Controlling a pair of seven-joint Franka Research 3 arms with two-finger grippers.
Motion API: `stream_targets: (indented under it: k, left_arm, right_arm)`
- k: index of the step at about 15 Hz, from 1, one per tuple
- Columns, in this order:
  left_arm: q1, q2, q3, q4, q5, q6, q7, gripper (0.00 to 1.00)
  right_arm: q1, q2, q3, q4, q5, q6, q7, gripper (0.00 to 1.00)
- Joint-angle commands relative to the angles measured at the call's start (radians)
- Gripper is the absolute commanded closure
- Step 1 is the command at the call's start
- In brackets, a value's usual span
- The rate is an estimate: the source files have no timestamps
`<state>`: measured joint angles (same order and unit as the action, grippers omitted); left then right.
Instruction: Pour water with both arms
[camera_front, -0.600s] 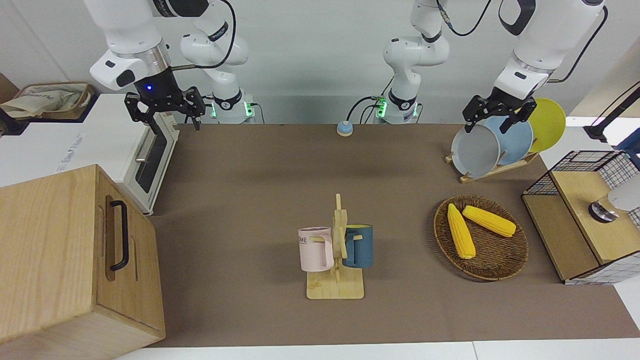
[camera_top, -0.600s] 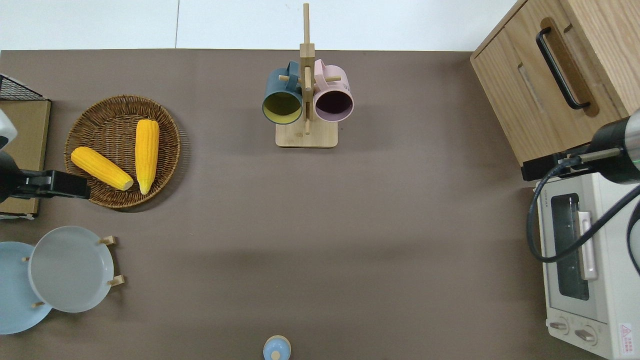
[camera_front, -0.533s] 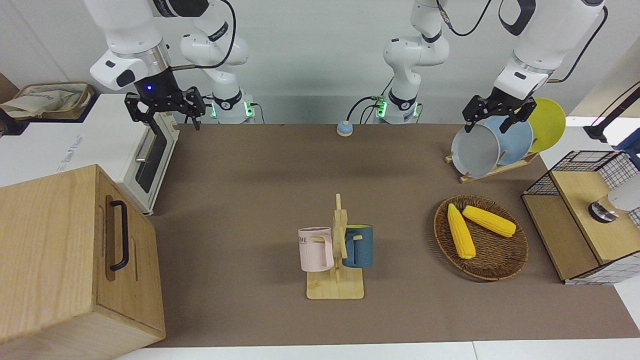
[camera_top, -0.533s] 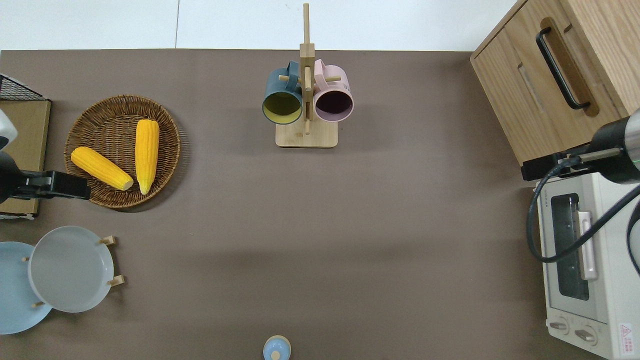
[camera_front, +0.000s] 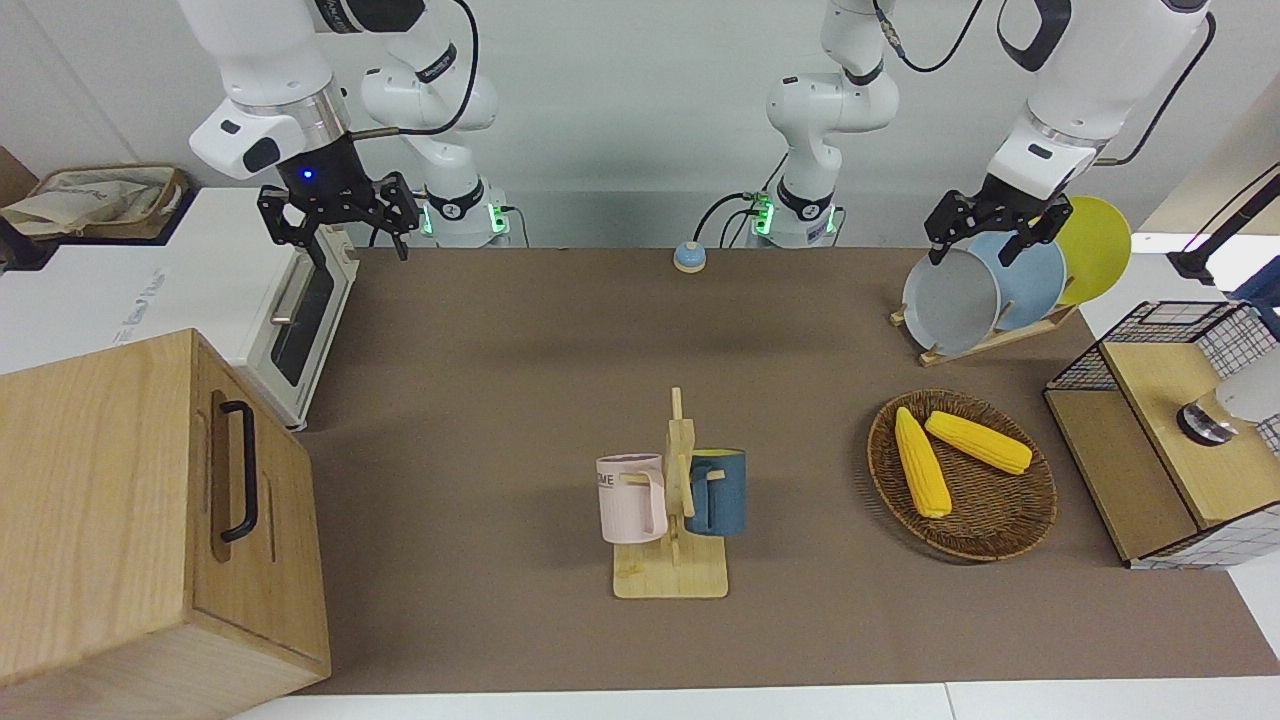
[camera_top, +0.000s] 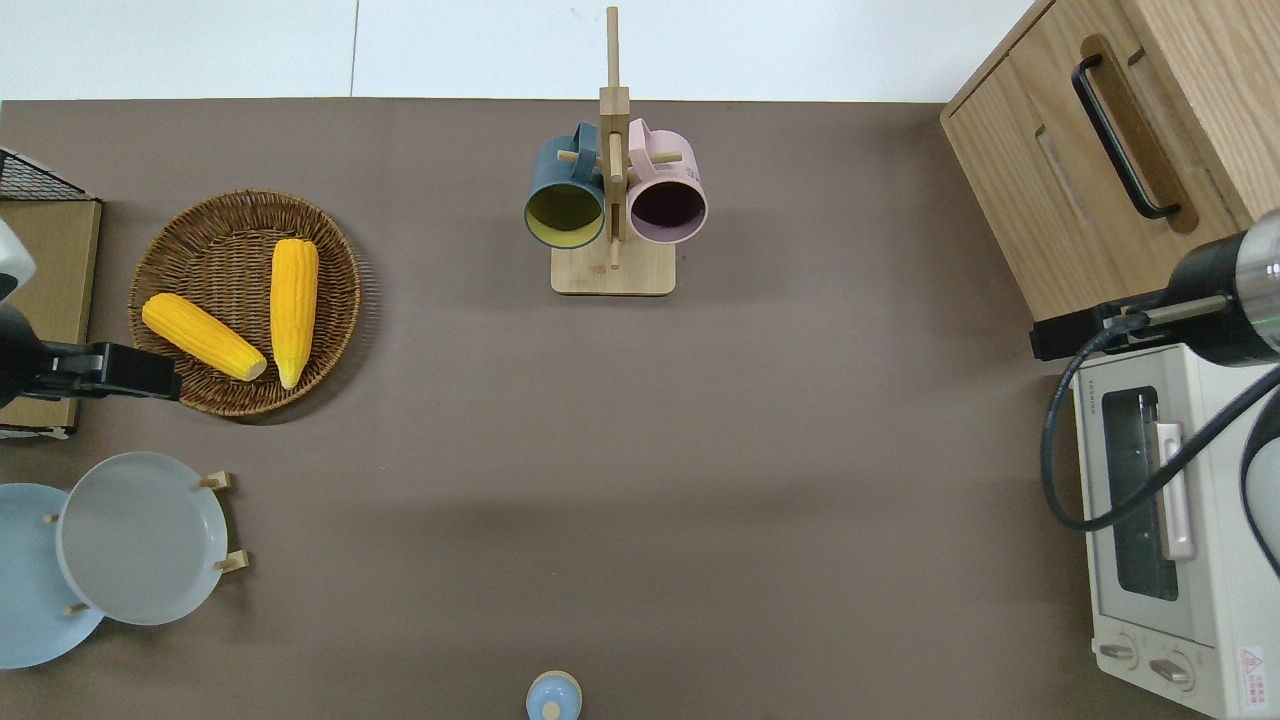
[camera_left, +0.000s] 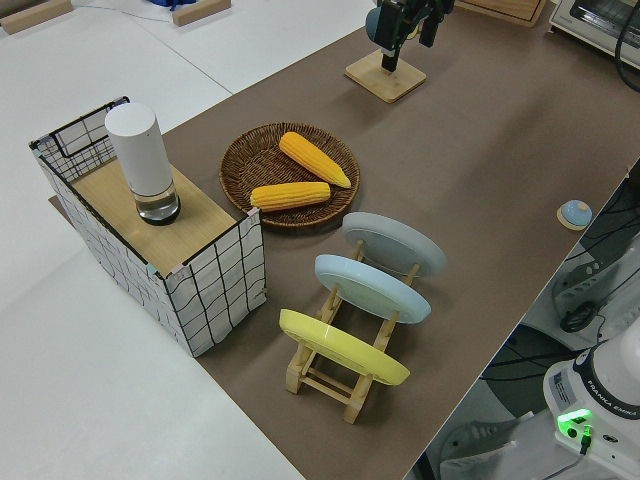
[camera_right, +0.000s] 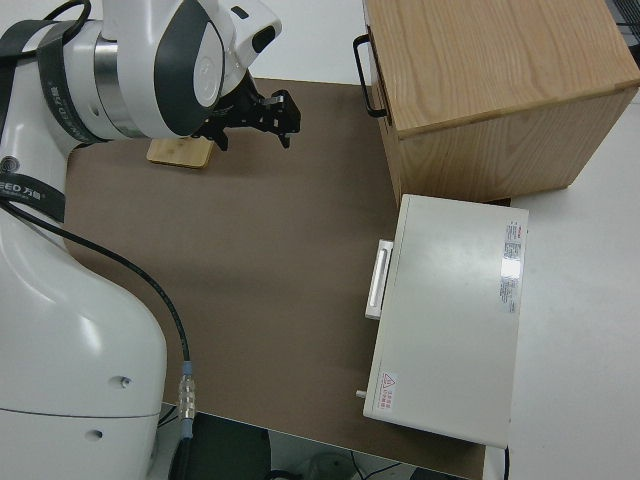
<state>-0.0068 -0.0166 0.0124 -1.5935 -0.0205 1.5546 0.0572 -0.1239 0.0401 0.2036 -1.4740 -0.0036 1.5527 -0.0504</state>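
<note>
Both arms are up in the air w/ nothing in the grippers. The right gripper (camera_front: 335, 222) hangs over the spot where the white toaster oven (camera_top: 1160, 540) meets the wooden cabinet (camera_top: 1100, 150), at the right arm's end of the table; its fingers are spread apart and empty, pointing down. The left gripper (camera_front: 982, 232) is up near the plate rack and the wicker basket (camera_top: 190, 250), fingers also apart, holding nothing. In the basket lie two corn cobs (camera_top: 250, 315), touching at one end. Mid-table, toward the side farther from the robots, a wooden mug tree (camera_front: 672, 500) carries a pink mug (camera_front: 631, 497) and a blue mug (camera_front: 717, 491), one each side of the post. A plate rack (camera_left: 350, 350) nearer the robots at the left arm's end has a grey, a blue and a yellow plate stood on edge. On the crate's wooden top stands a white cylinder (camera_left: 142, 160). A small blue knob-like thing (camera_front: 688, 257) sits near the arm bases.
</note>
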Motion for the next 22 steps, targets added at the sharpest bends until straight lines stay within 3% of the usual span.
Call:
stream_targets:
  k: [1,5,10,11,14,18,20,22]
  left_arm:
    - [0.001,-0.008,0.001,-0.008,0.005,-0.01,0.007,0.0]
    - [0.002,-0.008,0.007,-0.008,0.011,-0.01,0.013,0.0]
    - [0.002,-0.003,0.07,0.0,0.013,0.008,0.067,0.01]
    - [0.002,0.006,0.092,0.006,0.013,0.01,0.097,0.01]
    - [0.002,0.024,0.159,0.03,0.013,0.015,0.17,0.01]
    - [0.002,0.046,0.25,0.037,0.011,0.062,0.282,0.0]
    - [0.002,0.053,0.306,0.037,0.01,0.093,0.355,0.01]
    - [0.002,0.067,0.36,0.037,0.001,0.14,0.413,0.0]
  right_arm:
    - [0.007,-0.012,-0.01,-0.022,0.02,0.026,-0.016,0.015]
    - [0.01,-0.005,-0.007,-0.034,0.024,0.098,-0.014,0.015]
    - [0.027,0.01,0.008,-0.068,0.027,0.231,-0.013,0.015]
    - [0.027,0.015,0.025,-0.072,0.027,0.254,-0.013,0.015]
    - [0.029,0.043,0.036,-0.081,0.024,0.335,-0.014,0.015]
    - [0.064,0.095,0.06,-0.086,-0.004,0.481,-0.025,0.013]
    - [0.082,0.116,0.068,-0.086,-0.044,0.521,-0.026,0.015]
    - [0.087,0.139,0.106,-0.088,-0.099,0.572,-0.028,0.015]
